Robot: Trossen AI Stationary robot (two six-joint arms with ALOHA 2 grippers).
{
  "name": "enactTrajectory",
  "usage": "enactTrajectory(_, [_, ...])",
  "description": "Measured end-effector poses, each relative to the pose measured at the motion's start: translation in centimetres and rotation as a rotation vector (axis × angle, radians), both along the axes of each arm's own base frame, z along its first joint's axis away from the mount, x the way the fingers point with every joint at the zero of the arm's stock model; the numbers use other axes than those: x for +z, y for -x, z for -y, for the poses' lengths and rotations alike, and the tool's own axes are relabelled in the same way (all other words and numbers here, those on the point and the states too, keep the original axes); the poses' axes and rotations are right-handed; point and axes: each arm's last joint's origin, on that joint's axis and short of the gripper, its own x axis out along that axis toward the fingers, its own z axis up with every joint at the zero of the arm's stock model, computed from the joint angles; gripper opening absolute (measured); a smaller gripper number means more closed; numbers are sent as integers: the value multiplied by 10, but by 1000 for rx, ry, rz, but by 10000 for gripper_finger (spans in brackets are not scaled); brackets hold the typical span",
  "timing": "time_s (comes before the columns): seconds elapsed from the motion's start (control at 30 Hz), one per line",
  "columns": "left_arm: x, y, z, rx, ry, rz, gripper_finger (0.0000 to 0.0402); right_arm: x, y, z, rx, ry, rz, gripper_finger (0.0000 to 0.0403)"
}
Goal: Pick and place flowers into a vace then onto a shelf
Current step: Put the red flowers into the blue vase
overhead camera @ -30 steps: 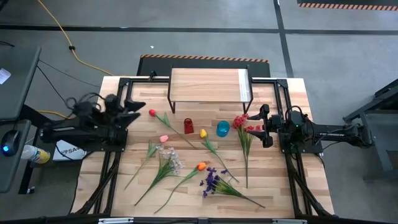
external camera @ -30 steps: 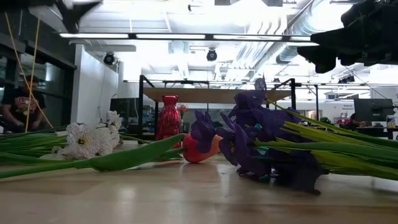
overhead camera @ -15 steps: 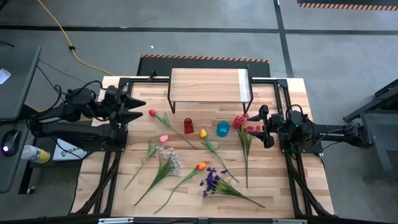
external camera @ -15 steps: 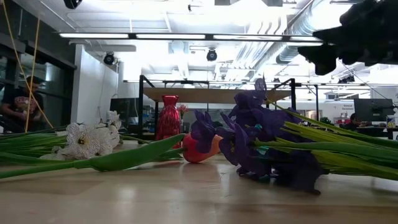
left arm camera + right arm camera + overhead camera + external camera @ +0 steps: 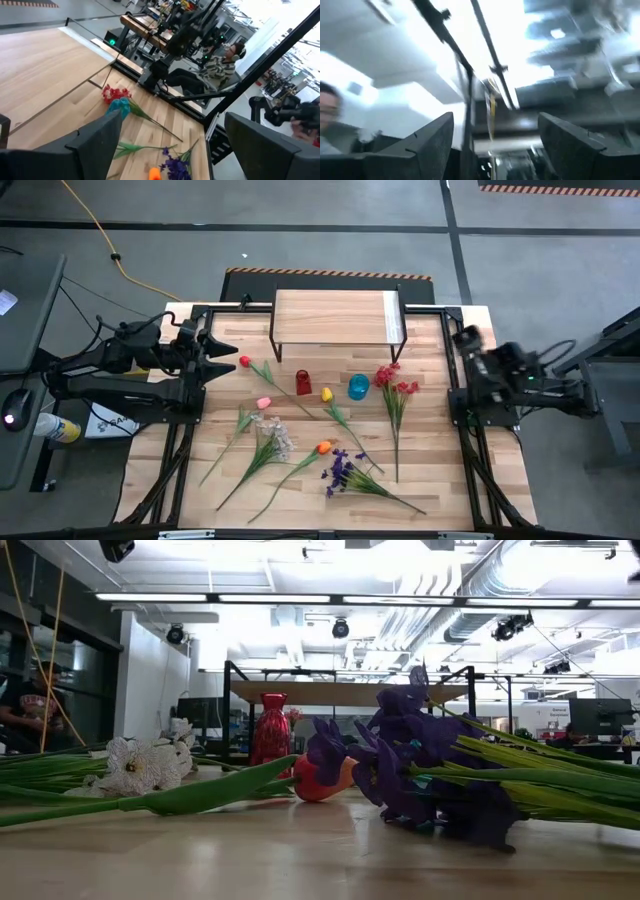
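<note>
Several flowers lie flat on the plank table: a red tulip, a pink tulip, a yellow tulip, an orange tulip, a white spray, a purple spray and a red spray. A red vase and a blue vase stand near the shelf. My left gripper hovers open by the red tulip. My right gripper is open at the table's right edge and tipped upward toward the ceiling.
The shelf stands on thin black legs at the table's far middle. Black frame rails run along both table sides. Bare planks lie between the vases and the near flowers. A person sits beyond the table's right side.
My right arm has drawn back from above the red spray toward the table's right edge, risen and tipped its gripper upward, leaving the low view. My left gripper has turned, almost in place. The flowers and vases have stayed put.
</note>
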Motion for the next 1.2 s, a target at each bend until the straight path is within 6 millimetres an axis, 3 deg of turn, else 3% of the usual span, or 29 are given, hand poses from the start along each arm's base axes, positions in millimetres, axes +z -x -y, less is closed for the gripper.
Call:
enactTrajectory(0.17, [0,0,0,0,0,0,386,38,14,-6,14,191,99,279])
enactTrajectory(0.4, [0,0,0,1,0,0,386,64,22,-11,12,320,176,279])
enactTrajectory(1.2, [0,0,0,2,3,1,386,68,24,-9,-50,260,197,279])
